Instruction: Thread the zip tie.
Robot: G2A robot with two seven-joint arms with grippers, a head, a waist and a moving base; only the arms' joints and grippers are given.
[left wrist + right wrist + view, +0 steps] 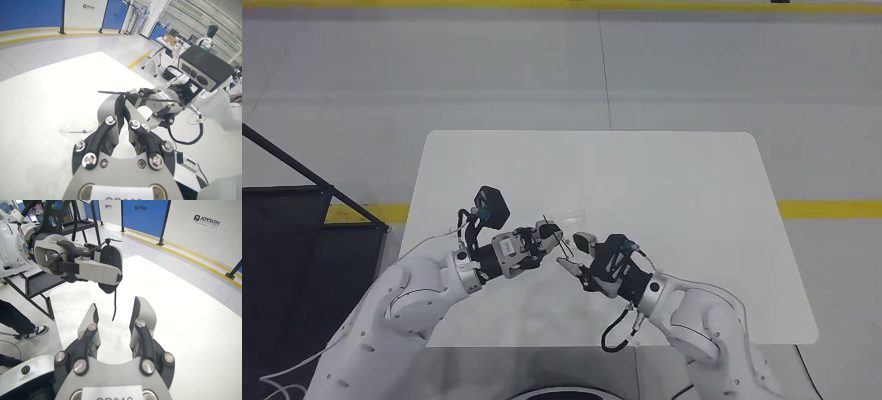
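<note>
A black zip tie [151,98] is pinched in my left gripper [122,102], which is shut on it high above the white table [692,200]. The tie's head [107,240] sticks out on one side of the left gripper [110,275]. Its thin tail [114,306] hangs out the other side, down into the gap of my right gripper [115,311]. That gripper is open, fingers apart on either side of the tail without touching it. In the top view the left gripper [552,237] and the right gripper [575,252] nearly meet near the table's front middle.
A clear plastic bag [75,126] holding another black zip tie lies flat on the table just beyond the grippers [567,215]. A black metal rack [282,230] stands off the table's left side. The table's far and right areas are bare white.
</note>
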